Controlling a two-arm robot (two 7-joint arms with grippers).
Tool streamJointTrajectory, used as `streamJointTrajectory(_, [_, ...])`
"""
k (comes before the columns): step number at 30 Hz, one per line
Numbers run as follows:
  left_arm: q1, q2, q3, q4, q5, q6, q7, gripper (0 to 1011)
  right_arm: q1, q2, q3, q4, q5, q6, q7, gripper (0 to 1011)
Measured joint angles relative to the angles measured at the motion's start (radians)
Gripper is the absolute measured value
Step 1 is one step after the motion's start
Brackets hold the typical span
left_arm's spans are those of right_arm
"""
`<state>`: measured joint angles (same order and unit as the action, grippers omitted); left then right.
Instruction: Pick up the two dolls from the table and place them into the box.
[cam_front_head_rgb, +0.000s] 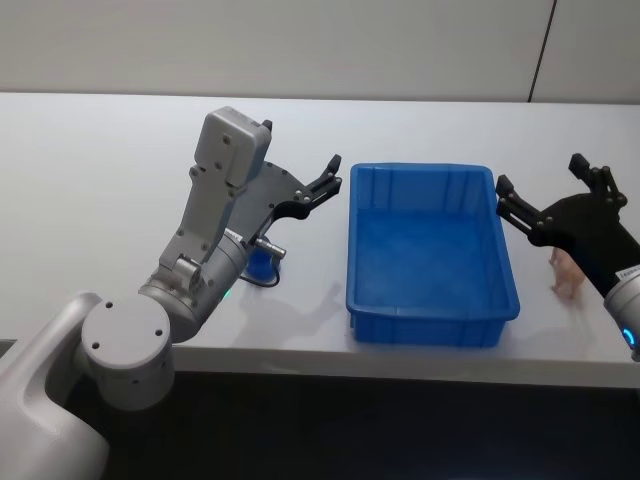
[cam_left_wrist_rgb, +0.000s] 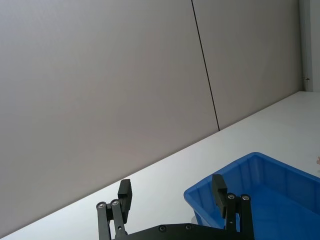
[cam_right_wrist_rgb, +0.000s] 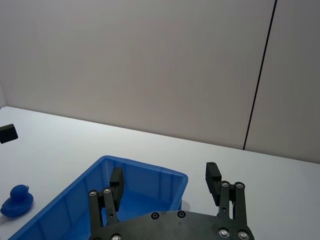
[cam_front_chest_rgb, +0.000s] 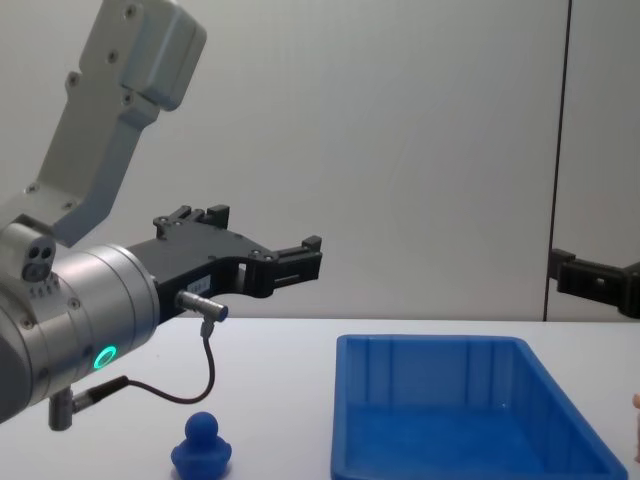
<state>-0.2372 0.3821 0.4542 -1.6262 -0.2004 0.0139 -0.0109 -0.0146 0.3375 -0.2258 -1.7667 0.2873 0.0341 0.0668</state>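
L gripper (cam_front_head_rgb: 325, 182) spread wide, empty, up off table (cam_front_head_rgb: 100, 150) — blue box (cam_front_head_rgb: 430, 318) just past its fingertips, to its right. R gripper (cam_front_head_rgb: 541, 178) likewise wide open, nothing held, at box's other side. Below R gripper, back by its palm: pale doll (cam_front_head_rgb: 566, 272) on table. Under L wrist: small blue figure (cam_front_chest_rgb: 203, 447) — duck-shaped, perhaps.

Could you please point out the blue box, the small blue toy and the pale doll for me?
blue box (cam_front_head_rgb: 430, 328): head view, on its near outer wall.
small blue toy (cam_front_chest_rgb: 203, 450): chest view, on its rounded body, left of the box.
pale doll (cam_front_head_rgb: 565, 275): head view, on its body, right of the box.
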Motion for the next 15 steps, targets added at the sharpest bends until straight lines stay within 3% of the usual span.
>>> streamJointTrajectory(15, [0.0,0.0,0.0,0.0,0.0,0.0,0.0,1001,-0.005,0.019,0.021,0.004,0.021,-0.036,0.017,1003])
